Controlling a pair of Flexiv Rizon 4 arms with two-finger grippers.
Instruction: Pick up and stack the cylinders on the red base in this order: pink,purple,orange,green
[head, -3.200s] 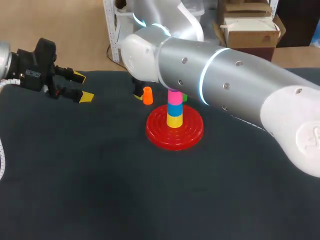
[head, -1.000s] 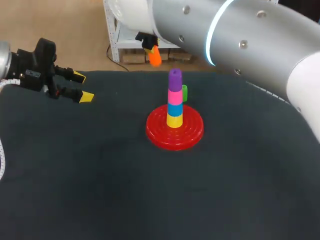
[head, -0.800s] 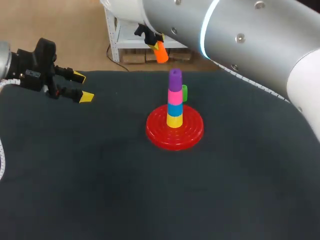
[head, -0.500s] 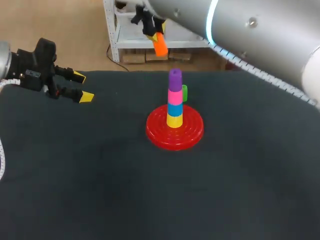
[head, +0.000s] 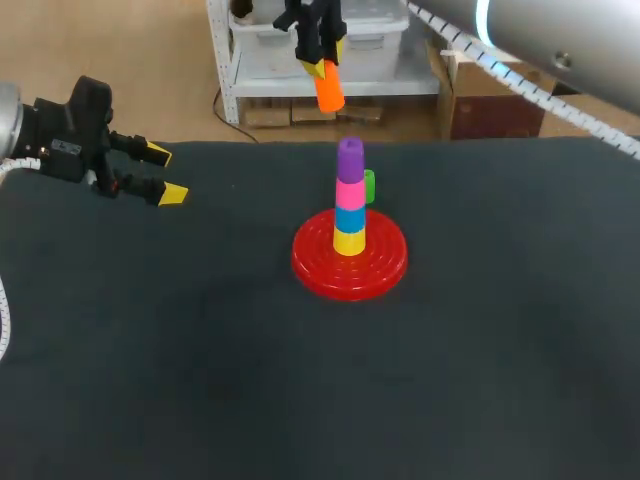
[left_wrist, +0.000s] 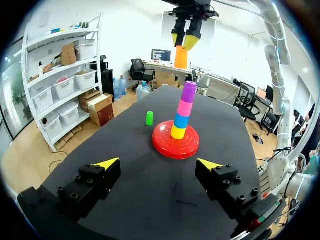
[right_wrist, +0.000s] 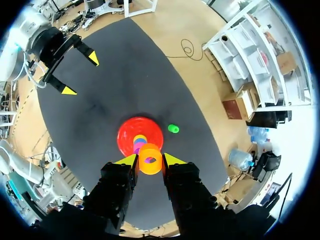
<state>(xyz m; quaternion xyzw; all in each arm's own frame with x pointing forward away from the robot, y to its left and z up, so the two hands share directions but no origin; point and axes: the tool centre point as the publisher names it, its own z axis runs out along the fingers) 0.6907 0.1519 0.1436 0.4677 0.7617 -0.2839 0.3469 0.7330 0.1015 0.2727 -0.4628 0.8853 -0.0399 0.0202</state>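
Four cylinders stand stacked on the red base near the middle of the worktop: a yellow cylinder at the bottom, then a blue cylinder, a pink cylinder and a purple cylinder on top. The orange cylinder is next in the order, and the right claw grips it between both yellow tips, high in the air and well clear of the stack. Its long axis runs close to upright, in line with the fingers.

The coming move turns on one offset. From the head view the orange cylinder hangs above the purple one but a little toward the left side. The right wrist view agrees: looking down along the fingers, the stack's top shows just past the orange cylinder's edge instead of hidden under it. My judgement is that it needs a small sideways shift before it is lowered.

The green cylinder stands on the worktop just beside the base, on its far side. The left claw sits well off to the left with its fingers spread and nothing between them.
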